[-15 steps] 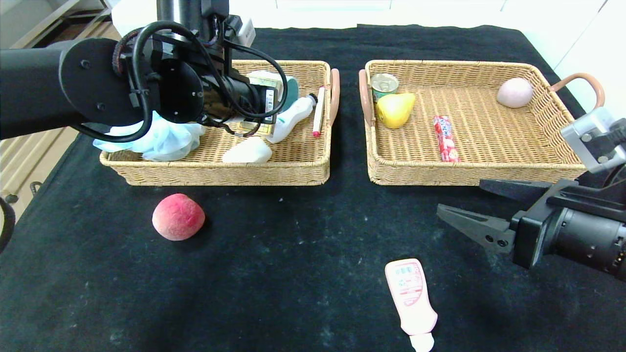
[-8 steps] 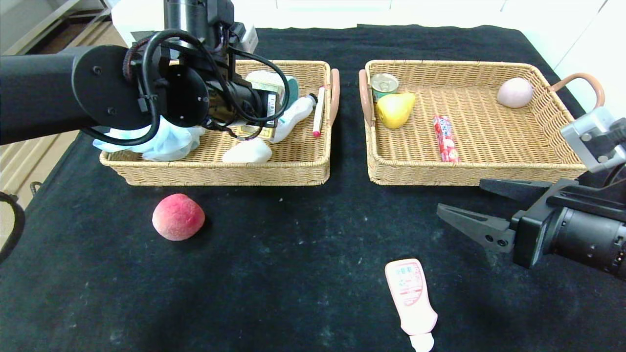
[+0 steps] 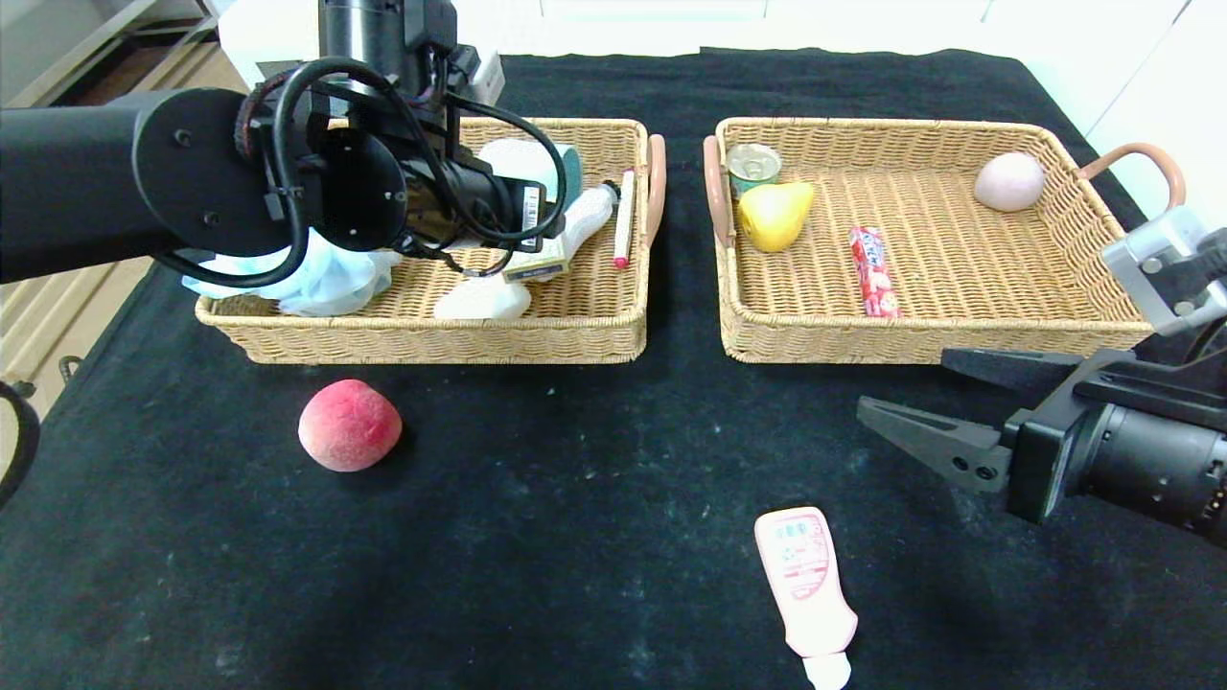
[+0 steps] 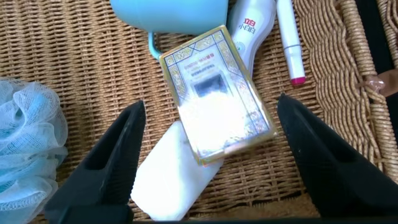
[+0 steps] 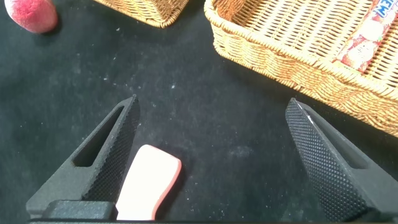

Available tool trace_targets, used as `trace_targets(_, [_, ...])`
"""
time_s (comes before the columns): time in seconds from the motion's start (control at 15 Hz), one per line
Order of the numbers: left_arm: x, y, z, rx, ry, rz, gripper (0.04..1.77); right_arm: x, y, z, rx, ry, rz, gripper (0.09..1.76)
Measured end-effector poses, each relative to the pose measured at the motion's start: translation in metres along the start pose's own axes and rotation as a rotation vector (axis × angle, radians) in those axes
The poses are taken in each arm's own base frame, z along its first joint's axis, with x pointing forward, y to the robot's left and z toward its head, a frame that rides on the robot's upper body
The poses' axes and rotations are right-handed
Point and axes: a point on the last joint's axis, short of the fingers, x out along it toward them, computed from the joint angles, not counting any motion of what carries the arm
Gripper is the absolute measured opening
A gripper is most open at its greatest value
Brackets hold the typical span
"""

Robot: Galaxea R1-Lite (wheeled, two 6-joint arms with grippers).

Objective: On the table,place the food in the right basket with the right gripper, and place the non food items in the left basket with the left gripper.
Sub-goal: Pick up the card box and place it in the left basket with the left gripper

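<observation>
Card box (image 4: pixel 214 106) lies in the left basket (image 3: pixel 594 335) beneath the left claw (image 4: pixel 211 155), spread wide.

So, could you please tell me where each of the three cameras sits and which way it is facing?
Head view: on the robot's head, looking forward and down at the table; both arms show.
Left wrist view: above the left basket, looking down on a gold-edged box; the open left gripper frames it.
Right wrist view: low over the table by the right basket; the open right gripper frames a pink bottle.
Shared: head and right wrist views both show the peach.
</observation>
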Motion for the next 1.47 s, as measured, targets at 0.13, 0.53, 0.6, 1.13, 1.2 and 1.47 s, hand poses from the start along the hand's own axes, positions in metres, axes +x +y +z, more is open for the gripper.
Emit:
trace_targets(0.13, [-0.002,0.000,0.000,0.001,0.002,-0.003,1.57,0.000,0.000,0.000,0.000,0.000,0.000,1.71])
trace_targets(0.53, [-0.030,0.003,-0.003,0.013,0.019,-0.020,1.65,0.000,0.001,-0.002,-0.001,0.005,0.005,1.71])
trace_targets(0.6, [-0.037,0.004,-0.006,0.019,0.028,-0.023,1.66,0.000,0.001,-0.002,-0.001,0.007,0.007,1.71])
trace_targets(1.13, [-0.114,0.033,-0.035,0.041,0.179,-0.018,1.69,0.000,0.003,-0.003,-0.002,0.009,0.011,1.71])
trace_targets(1.2, [-0.120,0.036,-0.040,0.025,0.197,-0.015,1.70,0.000,0.003,-0.003,-0.003,0.009,0.011,1.71])
trace_targets(1.47, [-0.131,0.050,-0.064,-0.006,0.245,0.013,1.70,0.000,0.003,-0.003,-0.003,0.012,0.014,1.71])
